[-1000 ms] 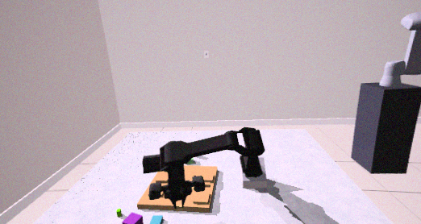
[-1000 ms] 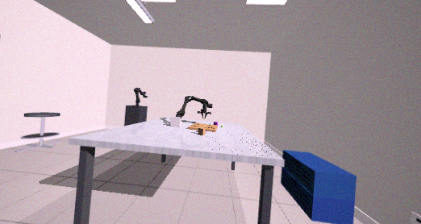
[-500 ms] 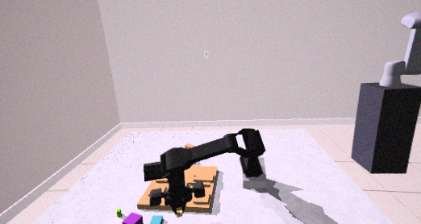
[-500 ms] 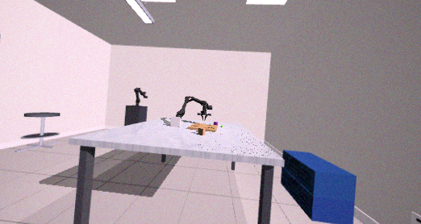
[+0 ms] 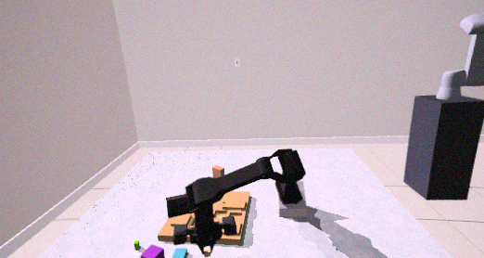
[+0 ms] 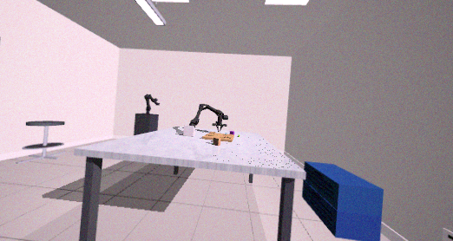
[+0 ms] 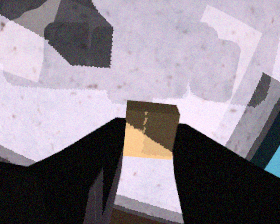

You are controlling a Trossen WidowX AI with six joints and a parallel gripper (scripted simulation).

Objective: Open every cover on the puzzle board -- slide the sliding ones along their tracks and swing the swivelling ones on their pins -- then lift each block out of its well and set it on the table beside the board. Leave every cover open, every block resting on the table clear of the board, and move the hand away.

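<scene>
My gripper [image 5: 207,248] [image 7: 149,131] is shut on a small tan block [image 5: 207,251] [image 7: 151,128]. It holds the block just past the near edge of the wooden puzzle board [image 5: 238,198] [image 6: 212,136], over the table top. The board's tan covers and wells are partly hidden by my arm [image 5: 232,176]. A purple block [image 5: 153,251] [image 6: 232,133], a cyan block [image 5: 180,252] [image 7: 279,155] and a small green block [image 5: 137,244] lie on the table near the board's front. A second tan block [image 5: 218,171] [image 6: 216,141] stands upright behind the board.
The table [image 5: 352,180] [image 6: 173,148] is white and speckled. A dark pedestal [image 5: 440,148] with a second, pale arm [image 5: 468,55] stands off to the right. A blue cabinet [image 6: 343,198] stands on the floor beside the table.
</scene>
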